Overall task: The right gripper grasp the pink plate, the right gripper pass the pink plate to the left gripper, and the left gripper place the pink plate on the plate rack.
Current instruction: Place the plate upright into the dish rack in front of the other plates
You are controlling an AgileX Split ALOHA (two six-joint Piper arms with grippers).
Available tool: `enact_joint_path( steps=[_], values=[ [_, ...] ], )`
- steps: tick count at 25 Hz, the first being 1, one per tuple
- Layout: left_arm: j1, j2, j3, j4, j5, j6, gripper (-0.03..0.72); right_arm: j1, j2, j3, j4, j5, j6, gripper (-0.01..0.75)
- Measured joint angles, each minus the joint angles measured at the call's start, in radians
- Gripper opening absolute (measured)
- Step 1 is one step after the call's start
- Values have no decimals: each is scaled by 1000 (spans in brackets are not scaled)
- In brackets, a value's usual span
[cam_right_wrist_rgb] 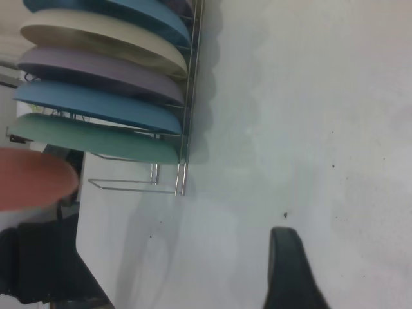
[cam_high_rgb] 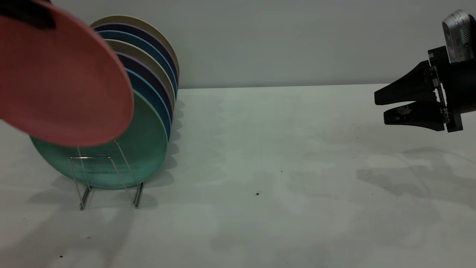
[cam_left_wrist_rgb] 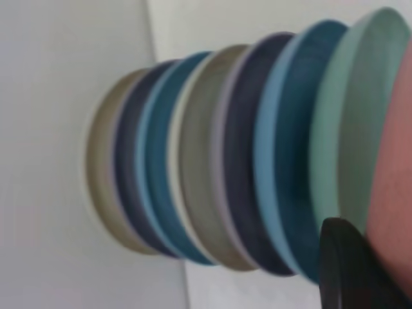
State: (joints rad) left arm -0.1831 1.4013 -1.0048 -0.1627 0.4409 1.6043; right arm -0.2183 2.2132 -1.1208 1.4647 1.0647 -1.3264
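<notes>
Our left end effector shows only as a dark finger against the pink plate, which we hold by its upper rim, tilted, above and just in front of the mint-green plate at the front of the rack. We judge that end effector to be clamped on the plate, since nothing else supports it. The right end effector hangs well off to the right above the bench, its two fingers a little apart and holding nothing. Behind the green plate stand blue, purple and cream plates, each in its own slot; the front wire loop looks free. We expect the pink plate to be stiff, light and fairly smooth, so a rim grip could let it swing or slip; the hold belongs on the edge, away from the side that enters the wires. We can read no brand, label or writing anywhere.
</notes>
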Motion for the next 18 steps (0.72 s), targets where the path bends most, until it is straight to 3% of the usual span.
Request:
enact_joint_path(
  steps=[8, 18],
  values=[
    [0, 20, 34, -46, 26, 22, 88, 0, 0, 0, 1, 0, 0, 476],
    [0, -13, 50, -76, -41, 124, 88, 0, 0, 0, 3, 0, 0, 475]
  ],
)
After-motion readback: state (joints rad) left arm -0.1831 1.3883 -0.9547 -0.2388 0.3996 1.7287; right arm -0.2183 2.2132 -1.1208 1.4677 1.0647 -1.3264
